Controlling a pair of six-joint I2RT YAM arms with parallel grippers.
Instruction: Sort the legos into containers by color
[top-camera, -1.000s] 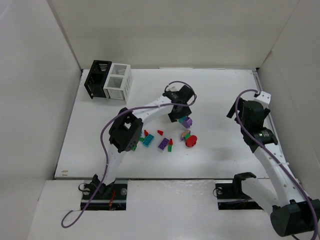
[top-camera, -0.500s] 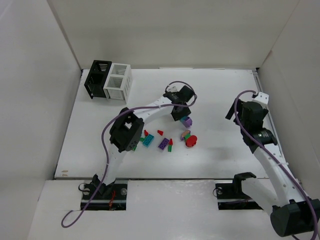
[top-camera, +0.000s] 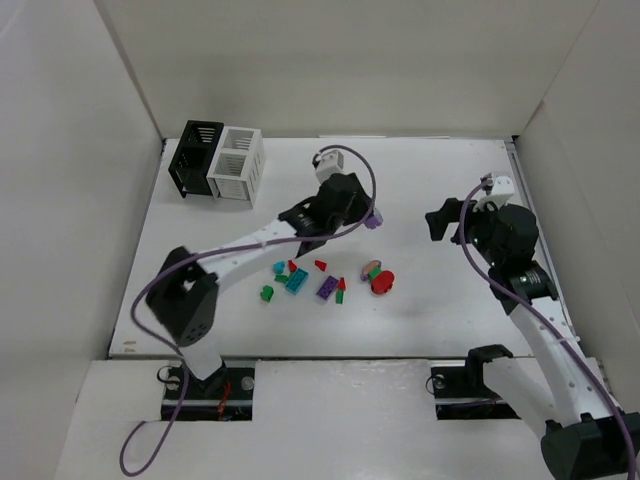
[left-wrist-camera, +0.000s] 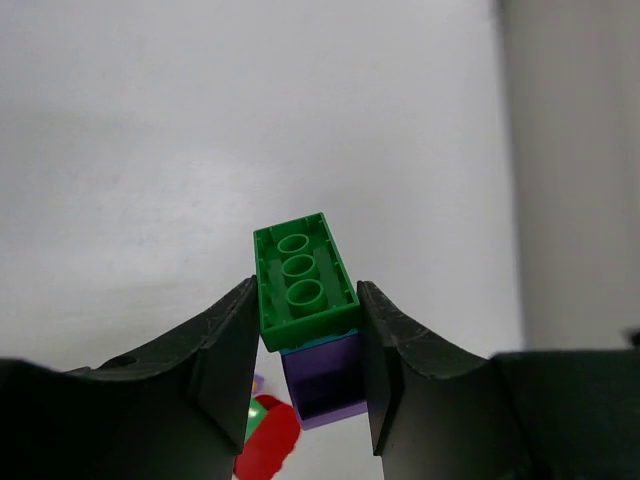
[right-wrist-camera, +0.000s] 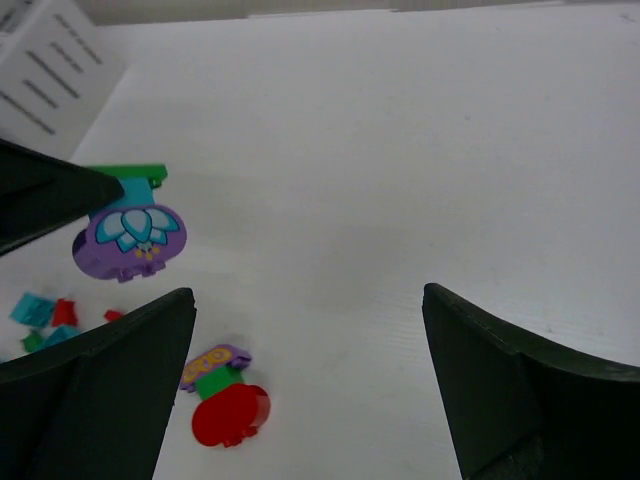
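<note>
My left gripper (top-camera: 362, 215) is shut on a stacked lego piece, a green brick (left-wrist-camera: 303, 284) on a purple block (left-wrist-camera: 325, 385), and holds it above the table. In the right wrist view the piece shows a purple flower face (right-wrist-camera: 130, 240). My right gripper (top-camera: 440, 218) is open and empty, right of the held piece, and its jaws (right-wrist-camera: 308, 295) stand wide over bare table. The other legos (top-camera: 320, 278) lie scattered mid-table, among them a red piece (top-camera: 381, 282) with a purple and green piece (right-wrist-camera: 215, 365) beside it. The black bin (top-camera: 195, 158) and white bin (top-camera: 238, 162) stand side by side at the back left.
White walls enclose the table on the left, back and right. The left arm's link (top-camera: 250, 245) stretches diagonally above the lego pile. The white bin's slatted side (right-wrist-camera: 50, 70) shows at the top left of the right wrist view.
My left gripper has lifted the purple and green piece off the table and moved it slightly back, and its elbow has swung left. My right gripper has moved left toward the centre.
</note>
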